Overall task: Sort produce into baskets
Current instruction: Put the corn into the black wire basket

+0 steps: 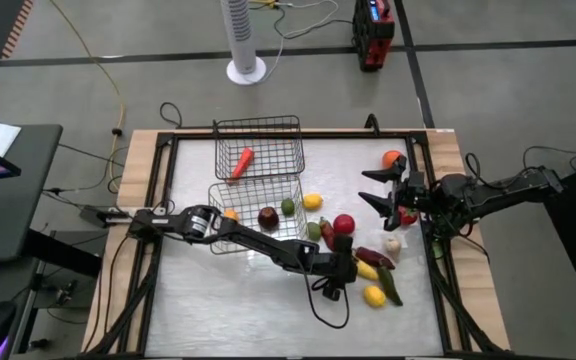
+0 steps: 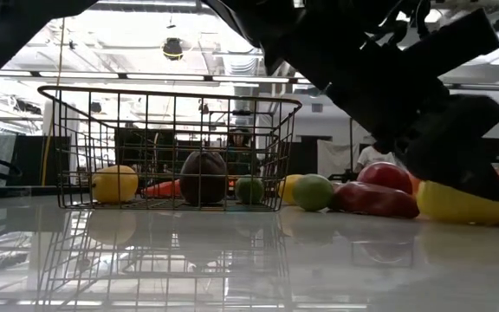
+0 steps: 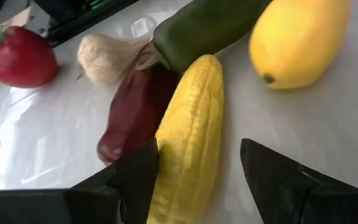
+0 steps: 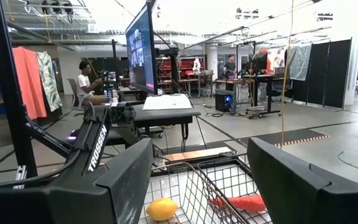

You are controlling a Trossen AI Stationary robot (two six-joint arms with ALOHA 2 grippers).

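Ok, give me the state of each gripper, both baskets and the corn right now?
Left gripper: open, fingers straddling the corn, not closed on it.
Right gripper: open, empty, above the table's right side.
Yellow ridged toy corn cob: lying flat on the table.
Near grey wire-mesh basket: upright, holding several pieces of produce.
Far grey wire-mesh basket: upright, holding a carrot.

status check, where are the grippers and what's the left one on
Left gripper open, astride the corn, not closed. Right gripper open, raised near the orange. Dark red chili touching the corn.

carrot (image 1: 241, 162) in far basket (image 1: 260, 128) | corn (image 3: 191, 134) beside chili (image 3: 132, 112)
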